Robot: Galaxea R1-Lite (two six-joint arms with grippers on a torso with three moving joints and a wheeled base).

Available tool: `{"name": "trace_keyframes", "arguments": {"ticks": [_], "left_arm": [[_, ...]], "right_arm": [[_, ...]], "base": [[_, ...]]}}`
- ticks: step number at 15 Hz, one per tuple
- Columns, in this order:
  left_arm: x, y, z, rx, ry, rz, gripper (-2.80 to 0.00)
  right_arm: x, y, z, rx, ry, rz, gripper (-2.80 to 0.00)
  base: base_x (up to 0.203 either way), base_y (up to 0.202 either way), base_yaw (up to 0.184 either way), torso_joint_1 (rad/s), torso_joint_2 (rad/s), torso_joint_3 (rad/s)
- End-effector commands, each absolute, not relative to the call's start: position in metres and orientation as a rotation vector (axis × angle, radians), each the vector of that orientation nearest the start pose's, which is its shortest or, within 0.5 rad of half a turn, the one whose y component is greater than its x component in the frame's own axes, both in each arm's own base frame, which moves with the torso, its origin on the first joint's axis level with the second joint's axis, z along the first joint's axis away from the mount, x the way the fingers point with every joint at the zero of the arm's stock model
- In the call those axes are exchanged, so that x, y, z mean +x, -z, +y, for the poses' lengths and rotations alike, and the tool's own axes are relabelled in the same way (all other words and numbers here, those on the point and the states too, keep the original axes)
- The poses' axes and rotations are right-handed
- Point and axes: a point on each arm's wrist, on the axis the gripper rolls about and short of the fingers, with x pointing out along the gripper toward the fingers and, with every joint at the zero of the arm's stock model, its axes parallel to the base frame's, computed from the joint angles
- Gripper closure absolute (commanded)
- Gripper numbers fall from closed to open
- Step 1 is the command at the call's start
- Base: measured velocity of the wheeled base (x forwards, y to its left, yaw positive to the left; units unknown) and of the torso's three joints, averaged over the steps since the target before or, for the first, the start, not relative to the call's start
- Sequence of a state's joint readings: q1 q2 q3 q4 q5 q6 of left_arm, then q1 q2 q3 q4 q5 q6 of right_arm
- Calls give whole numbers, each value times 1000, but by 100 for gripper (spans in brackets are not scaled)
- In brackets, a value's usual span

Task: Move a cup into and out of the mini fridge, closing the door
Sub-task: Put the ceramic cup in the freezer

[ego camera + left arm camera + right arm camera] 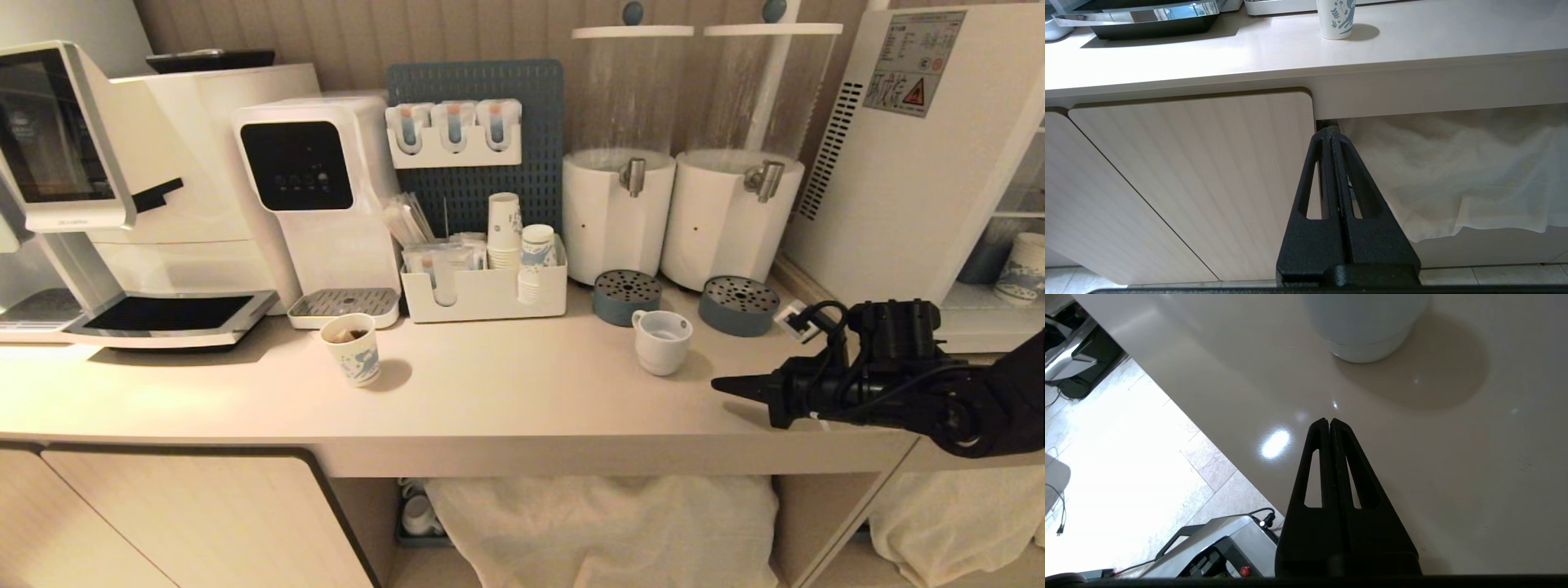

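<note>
The cup (661, 341), squat, white and with a small handle, stands on the counter (506, 400) in front of the drink dispensers. My right gripper (718, 384) hovers level over the counter's front right part, shut and empty, pointing at the cup from its right with a gap between them. The right wrist view shows the shut fingertips (1329, 420) short of the cup's base (1365, 326). The mini fridge (906, 180) stands at the far right, with shelves and patterned cups showing at its front. I cannot tell how the door stands. My left gripper (1329, 131) is parked shut below the counter.
A patterned paper cup (353, 349) stands left of centre. Two round drip trays (627, 296) (740, 305) sit behind the cup below the white dispensers (620, 216). A coffee machine (98, 204), a water dispenser (314, 196) and a cup organizer (482, 286) line the back. White cloth (604, 531) hangs under the counter.
</note>
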State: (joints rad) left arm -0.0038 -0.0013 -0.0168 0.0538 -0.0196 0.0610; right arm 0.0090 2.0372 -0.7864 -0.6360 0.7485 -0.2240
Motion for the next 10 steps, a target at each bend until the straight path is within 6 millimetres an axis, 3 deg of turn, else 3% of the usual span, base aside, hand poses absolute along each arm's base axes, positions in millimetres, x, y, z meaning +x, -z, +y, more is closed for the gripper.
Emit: {"name": "trace_keyframes", "arguments": {"ticks": [1,10], "left_arm": [[-24,-75,0,61,24,36,0],[-24,-75,0,60,23,36,0]], "right_arm": [[341,-72,23,12,-810,490,0],[343,-72,24,12,-812,490,0]], "base": [[0,0,0,0,0,0],[0,0,0,0,0,0]]}}
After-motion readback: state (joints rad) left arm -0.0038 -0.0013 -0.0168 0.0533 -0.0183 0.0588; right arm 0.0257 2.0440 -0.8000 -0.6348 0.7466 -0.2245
